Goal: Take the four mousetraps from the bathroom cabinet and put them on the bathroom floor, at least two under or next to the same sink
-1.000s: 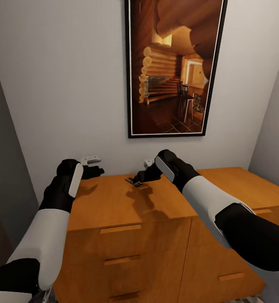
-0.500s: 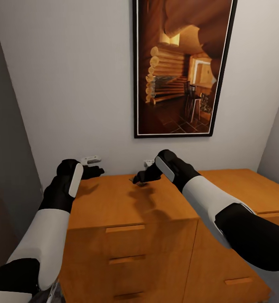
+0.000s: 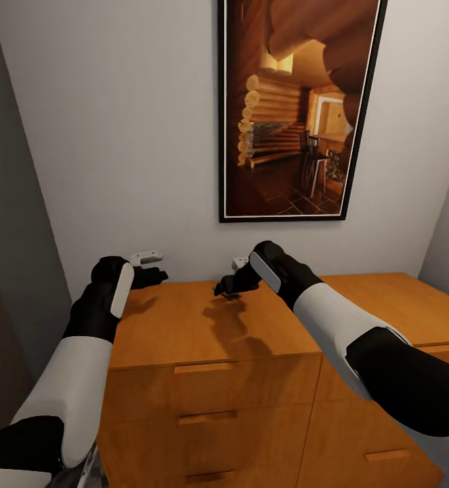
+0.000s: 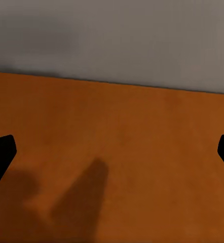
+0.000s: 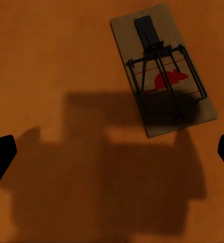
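The orange-brown cabinet [image 3: 177,329] stands against the wall in front of me. One mousetrap [image 5: 162,71], a tan plate with dark spring wire and a red mouse mark, lies flat on its top. In the head view that mousetrap [image 3: 232,296] peeks out under my right gripper [image 3: 223,287]. The right gripper [image 5: 112,152] hovers open above the cabinet top, its fingers wide apart, with the trap off to one side of its middle and partly in its shadow. My left gripper [image 3: 155,276] hangs open over the cabinet's back left corner, and below the left gripper [image 4: 112,152] is bare wood [image 4: 117,152].
A tall framed picture [image 3: 298,108] hangs on the white wall behind the cabinet. A grey wall [image 3: 7,203] closes in at the left. Drawer fronts with bar handles [image 3: 202,369] face me, and the wooden top [image 3: 387,298] runs on to the right.
The camera has turned, so wall picture and cabinet shifted right in view. The mousetrap, earlier ahead of the right gripper's tips, now lies partly beneath it. Both grippers stay open.
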You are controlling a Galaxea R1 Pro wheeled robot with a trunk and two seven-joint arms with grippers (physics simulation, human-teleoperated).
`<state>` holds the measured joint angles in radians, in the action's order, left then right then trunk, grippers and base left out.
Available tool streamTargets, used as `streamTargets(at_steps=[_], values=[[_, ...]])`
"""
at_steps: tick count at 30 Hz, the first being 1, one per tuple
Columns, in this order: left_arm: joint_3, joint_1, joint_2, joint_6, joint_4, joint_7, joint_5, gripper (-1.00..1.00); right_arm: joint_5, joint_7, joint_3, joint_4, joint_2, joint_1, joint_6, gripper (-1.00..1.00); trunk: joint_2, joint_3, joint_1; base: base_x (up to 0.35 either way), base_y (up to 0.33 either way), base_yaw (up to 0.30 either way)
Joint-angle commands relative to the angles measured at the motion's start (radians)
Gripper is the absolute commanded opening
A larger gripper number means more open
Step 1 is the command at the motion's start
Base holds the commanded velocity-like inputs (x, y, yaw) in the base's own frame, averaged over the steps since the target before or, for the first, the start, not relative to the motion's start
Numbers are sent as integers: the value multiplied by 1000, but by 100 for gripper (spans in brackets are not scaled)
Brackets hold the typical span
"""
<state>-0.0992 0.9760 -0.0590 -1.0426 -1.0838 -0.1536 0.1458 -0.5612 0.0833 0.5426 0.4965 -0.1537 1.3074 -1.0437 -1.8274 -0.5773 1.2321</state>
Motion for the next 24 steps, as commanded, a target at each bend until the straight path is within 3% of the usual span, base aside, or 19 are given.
streamTargets(at_steps=[1, 24], values=[[-2, 1, -1, -4, -1, -9, 11, 100, 9, 9, 3, 0, 0, 1, -2, 100, -1, -1, 0, 0, 0, 5], [-1, 1, -2, -2, -1, -9, 12, 100, 12, -8, 7, 1, 2, 1, -2, 100, -1, -1, 0, 44, 0, 1]])
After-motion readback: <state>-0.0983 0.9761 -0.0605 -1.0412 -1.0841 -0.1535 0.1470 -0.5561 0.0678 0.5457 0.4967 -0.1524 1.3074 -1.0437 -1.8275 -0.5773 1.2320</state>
